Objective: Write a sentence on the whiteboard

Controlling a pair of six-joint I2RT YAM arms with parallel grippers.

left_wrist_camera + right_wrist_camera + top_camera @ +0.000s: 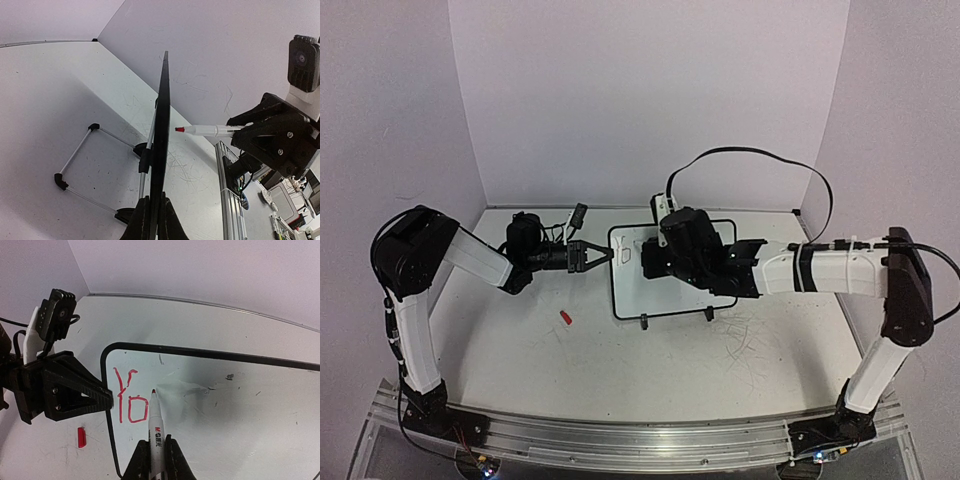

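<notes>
With its jaws clenched on the barrel of a red marker (pixel 156 427), the right gripper (pixel 156 452) points the tip at the whiteboard (pixel 240 410), just right of the sentence (pixel 127 401), which reads only "Yo" in red near a rounded corner of the frame; the left wrist view shows a thin gap between tip and board face. Left gripper (pixel 152 216) is clamped on the board's left edge, the black frame pinched between its fingers. Board sits mid-table (pixel 520 350) between the two arms, and a red cap (pixel 565 318) lies on the table off its left side, not touching it.
</notes>
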